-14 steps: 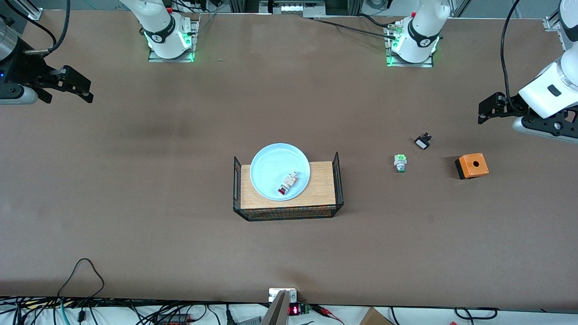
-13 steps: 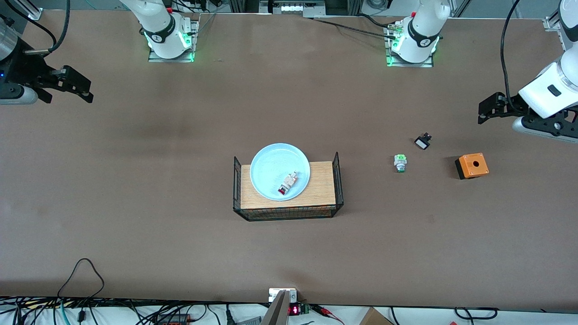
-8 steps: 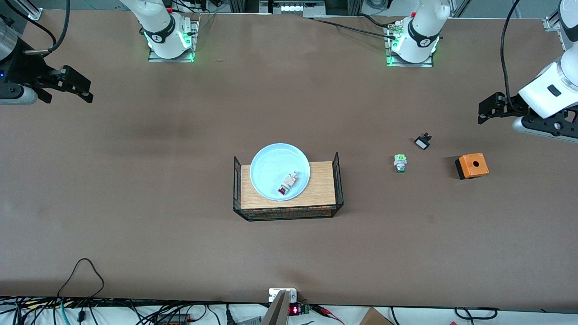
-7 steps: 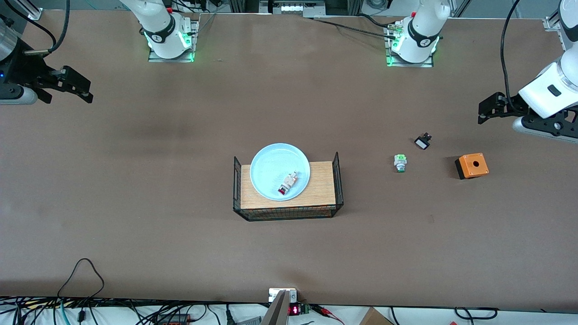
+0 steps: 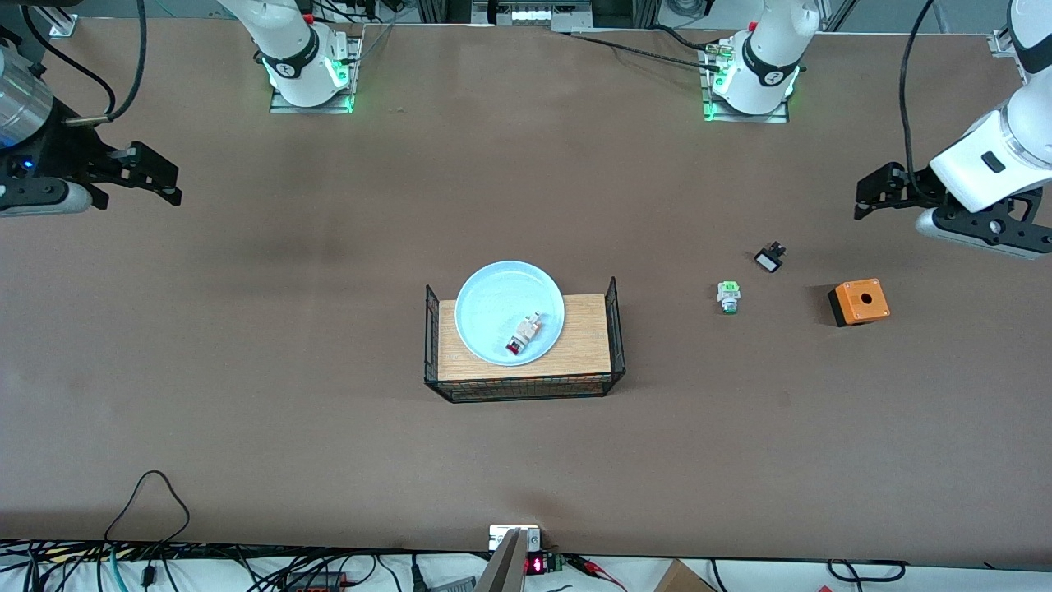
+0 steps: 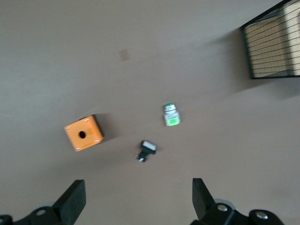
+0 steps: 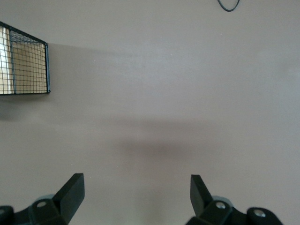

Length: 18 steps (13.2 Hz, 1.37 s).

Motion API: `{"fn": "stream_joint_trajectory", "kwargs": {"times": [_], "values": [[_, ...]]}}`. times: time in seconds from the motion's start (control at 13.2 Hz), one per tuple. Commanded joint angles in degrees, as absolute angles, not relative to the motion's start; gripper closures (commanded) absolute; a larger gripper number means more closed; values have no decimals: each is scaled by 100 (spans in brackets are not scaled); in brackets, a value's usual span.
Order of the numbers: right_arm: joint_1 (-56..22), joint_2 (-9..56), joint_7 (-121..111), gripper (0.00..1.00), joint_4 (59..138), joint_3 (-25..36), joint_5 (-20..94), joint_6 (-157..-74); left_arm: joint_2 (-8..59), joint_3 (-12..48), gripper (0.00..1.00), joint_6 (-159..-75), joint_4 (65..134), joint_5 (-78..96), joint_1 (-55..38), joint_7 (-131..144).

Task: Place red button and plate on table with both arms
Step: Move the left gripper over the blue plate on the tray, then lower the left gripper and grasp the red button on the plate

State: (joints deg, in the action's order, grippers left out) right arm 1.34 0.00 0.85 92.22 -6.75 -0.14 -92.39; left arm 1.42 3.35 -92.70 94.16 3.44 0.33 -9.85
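Pale-blue plate (image 5: pixel 509 312) with the red button (image 5: pixel 523 336) at its five o'clock sits on the wire-framed board (image 5: pixel 588 333); left claw (image 6: pixel 138 202) and right claw (image 7: pixel 136 199), both open and empty over bare tabletop (image 5: pixel 246 395), must each reach it, I judge.

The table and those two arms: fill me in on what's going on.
Nothing is being held. The red button lies on the plate, which sits on a wooden board in a wire frame mid-table. The left gripper is open over bare table near the green button, a small black part and the orange box. The right gripper is open over the right arm's end.
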Motion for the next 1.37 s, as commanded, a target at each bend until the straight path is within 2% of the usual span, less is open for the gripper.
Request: {"fn": "stream_joint_trajectory", "kwargs": {"times": [0.0, 0.53, 0.68, 1.29], "values": [[9, 61, 9, 0, 9255, -677, 105, -9377, 412, 395, 0, -9088, 8783, 641, -210, -678], [-114, 360, 44, 0, 9211, -659, 430, -9641, 1501, 545, 0, -9070, 7569, 615, -2036, 157], [-97, 413, 53, 0, 9211, -659, 439, -9668, 1993, 527, 0, -9507, 7182, 598, -2538, 176], [-70, 659, -43, 0, 9211, -642, 650, -9800, 3338, 519, 0, -12056, 7084, 141, -3269, 79]]}}
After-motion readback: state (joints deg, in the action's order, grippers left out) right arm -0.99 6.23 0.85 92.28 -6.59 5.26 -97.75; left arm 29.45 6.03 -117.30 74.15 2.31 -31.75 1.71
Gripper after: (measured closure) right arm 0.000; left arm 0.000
